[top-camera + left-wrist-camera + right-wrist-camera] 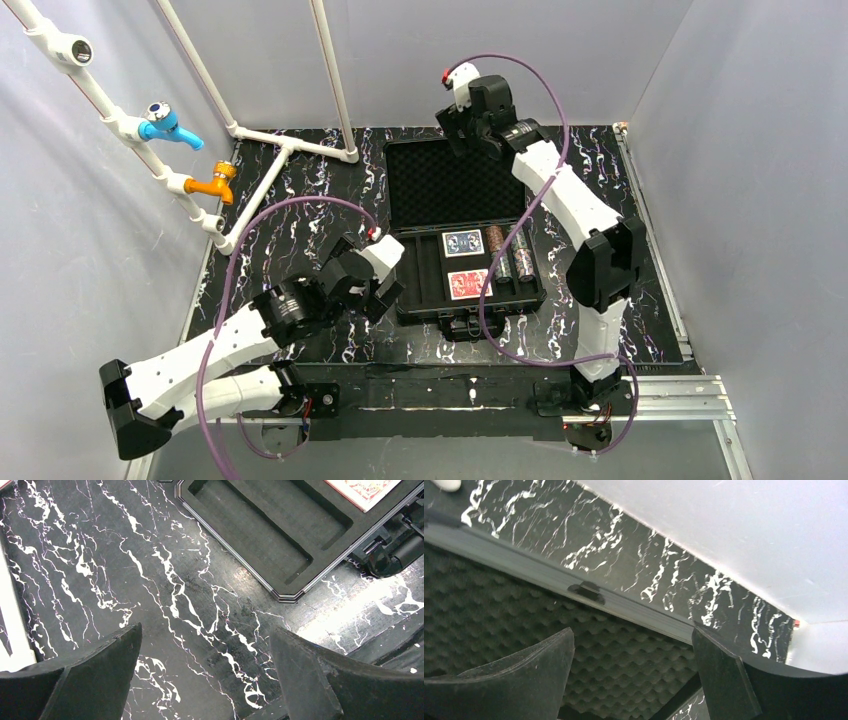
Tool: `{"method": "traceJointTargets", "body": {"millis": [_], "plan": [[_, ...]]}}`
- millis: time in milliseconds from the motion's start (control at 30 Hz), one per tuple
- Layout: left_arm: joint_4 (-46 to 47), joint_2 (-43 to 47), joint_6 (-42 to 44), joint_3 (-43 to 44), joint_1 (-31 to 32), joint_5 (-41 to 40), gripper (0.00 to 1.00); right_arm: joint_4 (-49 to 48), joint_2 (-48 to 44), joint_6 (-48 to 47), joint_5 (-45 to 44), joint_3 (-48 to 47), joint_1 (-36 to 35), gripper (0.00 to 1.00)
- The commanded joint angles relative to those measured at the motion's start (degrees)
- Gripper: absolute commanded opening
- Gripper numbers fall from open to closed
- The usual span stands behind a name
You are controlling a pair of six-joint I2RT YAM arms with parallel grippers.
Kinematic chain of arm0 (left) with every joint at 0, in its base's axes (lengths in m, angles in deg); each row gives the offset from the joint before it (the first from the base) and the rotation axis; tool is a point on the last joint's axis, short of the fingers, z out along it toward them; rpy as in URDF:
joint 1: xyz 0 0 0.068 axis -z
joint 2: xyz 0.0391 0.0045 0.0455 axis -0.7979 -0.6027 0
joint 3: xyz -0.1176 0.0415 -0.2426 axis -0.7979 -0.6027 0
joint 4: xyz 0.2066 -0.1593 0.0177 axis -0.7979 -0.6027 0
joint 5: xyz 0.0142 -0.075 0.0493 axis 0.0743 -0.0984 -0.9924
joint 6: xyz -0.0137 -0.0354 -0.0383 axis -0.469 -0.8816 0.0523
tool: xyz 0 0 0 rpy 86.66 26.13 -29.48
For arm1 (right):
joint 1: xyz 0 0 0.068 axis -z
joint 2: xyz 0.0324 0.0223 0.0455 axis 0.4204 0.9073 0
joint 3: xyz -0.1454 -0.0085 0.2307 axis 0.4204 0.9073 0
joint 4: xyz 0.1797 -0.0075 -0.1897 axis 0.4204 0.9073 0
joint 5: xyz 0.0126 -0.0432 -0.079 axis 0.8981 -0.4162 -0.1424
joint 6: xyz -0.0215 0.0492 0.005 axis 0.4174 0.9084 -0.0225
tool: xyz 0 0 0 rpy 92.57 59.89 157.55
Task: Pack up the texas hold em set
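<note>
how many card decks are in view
2. In the tray, the blue deck lies in the far slot, the red deck in the near one; more could be hidden.

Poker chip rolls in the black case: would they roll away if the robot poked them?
Probably not: the short rolls of poker chips lie on their sides in slots of the black foam tray, which should cradle them. Out on the black marbled tabletop, being round, they would likely roll.

Soft, even light comes from above; shadows are weak. The white walls (90,250) look bright, the case (430,180) foam very dark. Glare lies on the bench (350,602) near its front edge. The fingers (100,675) in both wrist views are slightly blurred.
</note>
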Motion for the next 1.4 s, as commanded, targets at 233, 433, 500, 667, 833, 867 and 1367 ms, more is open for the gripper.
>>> {"method": "traceJointTargets", "body": {"millis": [233,433,500,667,833,867,1367], "plan": [[-1.24,1.79,0.85,-0.66,0.24,0.25,0.98,5.30,5.29,-3.52,7.81,-6.46,0.05,0.92],[-1.26,2.07,0.87,-0.85,0.23,0.16,0.98,4.29,7.40,-3.39,4.56,-8.82,0.05,0.89],[-1.21,1.99,0.87,-0.76,0.16,0.17,0.99,3.20,7.24,-3.25,4.27,-8.68,0.05,0.89],[-1.25,1.99,0.87,-0.81,0.18,0.18,0.99,2.82,8.61,-4.08,3.20,-9.80,-0.04,0.89],[-1.24,2.07,0.87,-0.84,0.16,-0.01,0.99,2.73,10.17,-4.77,2.80,-11.19,-0.13,0.88],[-1.19,1.97,0.87,-0.89,0.15,-0.01,0.99,2.56,10.44,-4.88,2.69,-11.53,-0.13,0.86],[-1.26,1.89,0.87,-0.96,0.14,-0.36,0.99,2.18,13.86,-4.37,3.09,-13.64,-0.29,0.73]]}}
